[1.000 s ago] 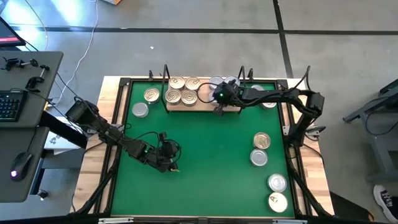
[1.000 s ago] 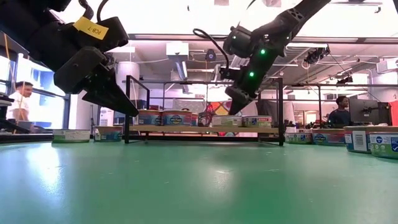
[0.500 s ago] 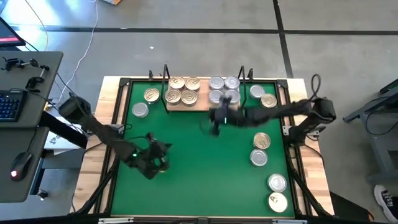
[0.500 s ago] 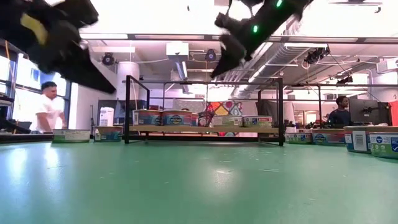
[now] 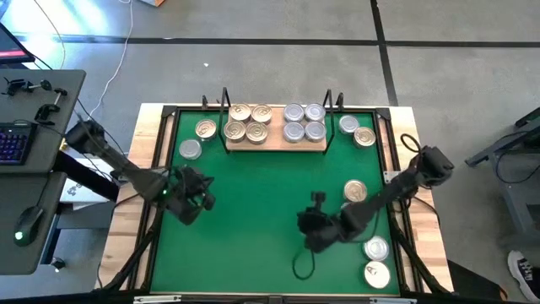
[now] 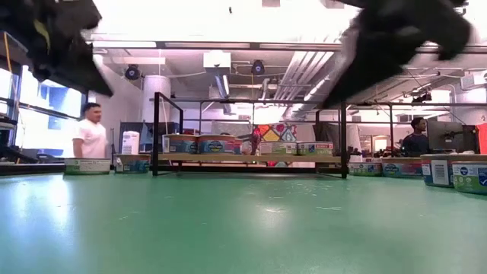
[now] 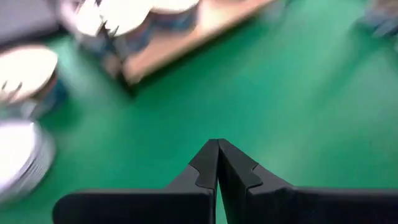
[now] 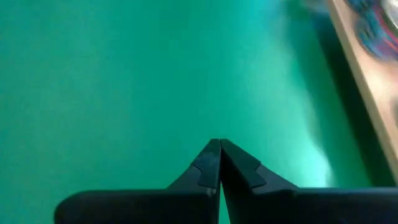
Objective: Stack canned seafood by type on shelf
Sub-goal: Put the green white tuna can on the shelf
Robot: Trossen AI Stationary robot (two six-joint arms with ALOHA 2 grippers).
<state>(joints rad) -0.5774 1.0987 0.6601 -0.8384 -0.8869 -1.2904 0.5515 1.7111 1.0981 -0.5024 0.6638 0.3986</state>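
Observation:
The shelf [image 5: 275, 142], a light wood board with black wire ends, stands at the mat's far side. Several gold-lidded tins [image 5: 246, 123] sit on its left half and several silver-lidded tins [image 5: 304, 122] on its right half. Loose tins rest on the mat beside the shelf [image 5: 205, 128] [image 5: 365, 136] and at the right [image 5: 355, 191] [image 5: 375, 248]. My left gripper [image 5: 202, 186] hangs shut over the mat's left part, holding nothing. My right gripper [image 5: 315, 201] is shut and empty above the mat's near right part, just left of the loose tins there.
The green mat [image 5: 253, 219] has free room across its middle and near left. A black frame borders the mat. In the low view, people stand in the room behind [image 6: 90, 137] [image 6: 415, 141]. A desk with a keyboard [image 5: 13, 143] stands left of the table.
My right gripper has swung away from the silver tins on the shelf toward the table's near edge, staying shut. My left gripper has drawn back toward the table's left edge and risen, rolling as it went.

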